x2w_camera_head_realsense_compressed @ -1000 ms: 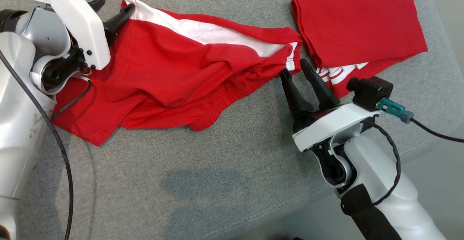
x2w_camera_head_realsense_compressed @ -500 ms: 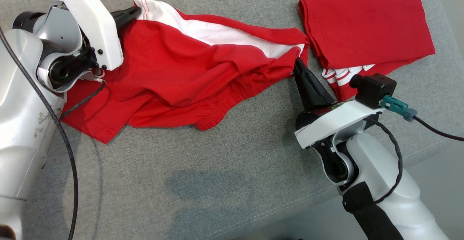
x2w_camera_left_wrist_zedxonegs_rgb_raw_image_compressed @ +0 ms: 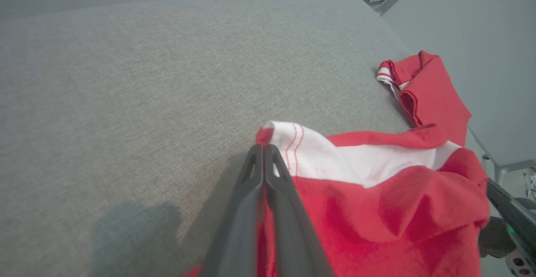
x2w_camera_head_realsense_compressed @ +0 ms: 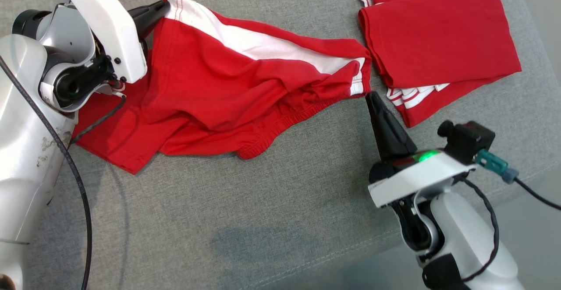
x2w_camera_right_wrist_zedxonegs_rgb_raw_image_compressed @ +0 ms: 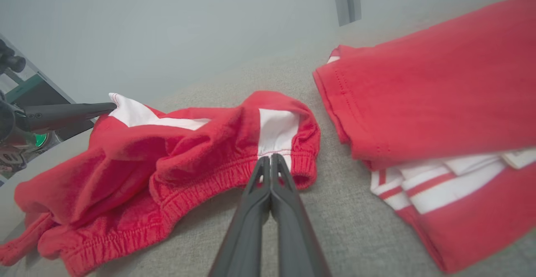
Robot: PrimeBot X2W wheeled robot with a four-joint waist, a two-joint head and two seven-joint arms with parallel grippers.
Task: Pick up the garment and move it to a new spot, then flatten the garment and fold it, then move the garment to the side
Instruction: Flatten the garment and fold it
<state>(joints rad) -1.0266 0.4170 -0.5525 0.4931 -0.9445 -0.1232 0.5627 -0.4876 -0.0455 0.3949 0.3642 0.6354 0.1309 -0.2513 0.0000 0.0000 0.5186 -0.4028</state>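
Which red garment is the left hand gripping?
The crumpled shorts at centre; the left hand pinches their white-striped corner. The folded garment lies apart.

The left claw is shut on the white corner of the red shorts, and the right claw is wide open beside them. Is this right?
No: the right claw is shut, as the right wrist view shows. The left claw does grip the white corner of the red shorts.

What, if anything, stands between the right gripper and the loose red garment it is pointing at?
Nothing visible does. The right gripper, jaws closed, has its tips right at the waistband corner of the garment. The folded red clothes lie off to the right, not in between.
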